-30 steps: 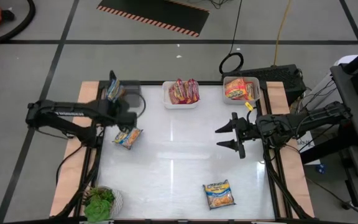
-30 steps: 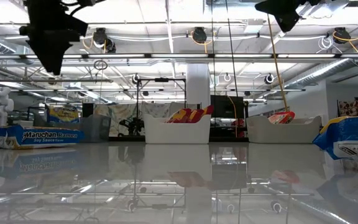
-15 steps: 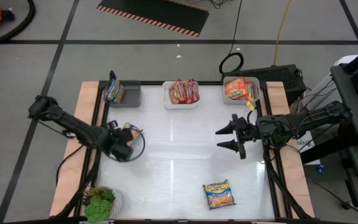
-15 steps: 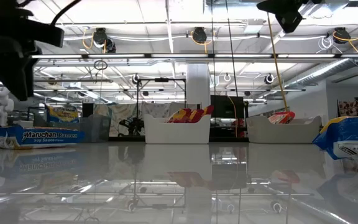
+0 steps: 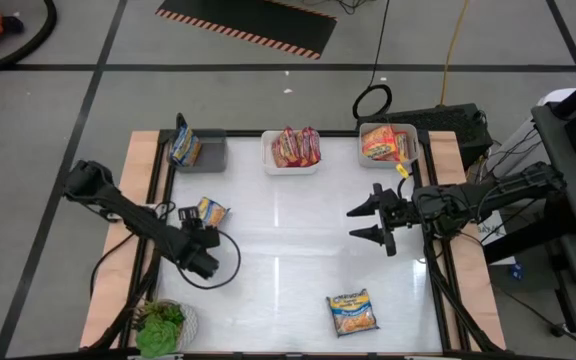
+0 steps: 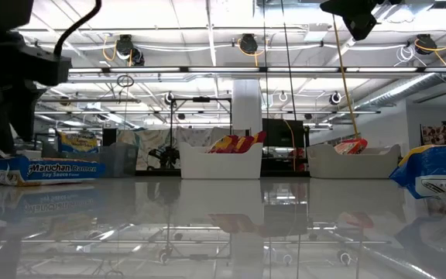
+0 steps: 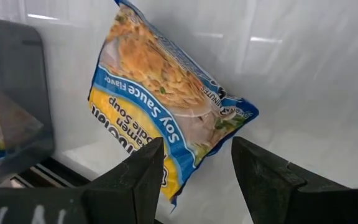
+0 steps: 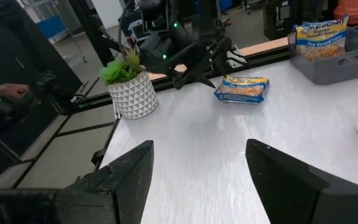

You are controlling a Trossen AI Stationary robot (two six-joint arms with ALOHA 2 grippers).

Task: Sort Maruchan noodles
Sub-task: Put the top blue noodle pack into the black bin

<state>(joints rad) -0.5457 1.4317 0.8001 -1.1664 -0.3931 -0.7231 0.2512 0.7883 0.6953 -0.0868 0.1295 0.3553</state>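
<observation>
A blue-and-yellow Maruchan noodle packet [image 5: 212,210] [image 7: 166,93] [image 8: 242,89] lies flat on the white table at the left. My left gripper [image 5: 205,238] [image 7: 197,149] [image 8: 224,56] hangs open just above its near corner, pointing steeply down, fingers apart from it. A second blue-and-yellow packet [image 5: 353,313] lies near the front edge. My right gripper [image 5: 354,220] [image 8: 197,149] waits open above the table's right middle, holding nothing.
Along the far edge stand a grey bin [image 5: 211,152] with a blue packet, a white bin [image 5: 290,165] with red packets and a white bin [image 5: 368,150] with orange ones. A potted plant [image 5: 163,325] stands at the near left corner. The table's middle is bare.
My left gripper has swung from beside the grey bin toward the near edge and down, rolling as it went, and now hangs over the loose packet's near corner. The packet has stayed where it was.
</observation>
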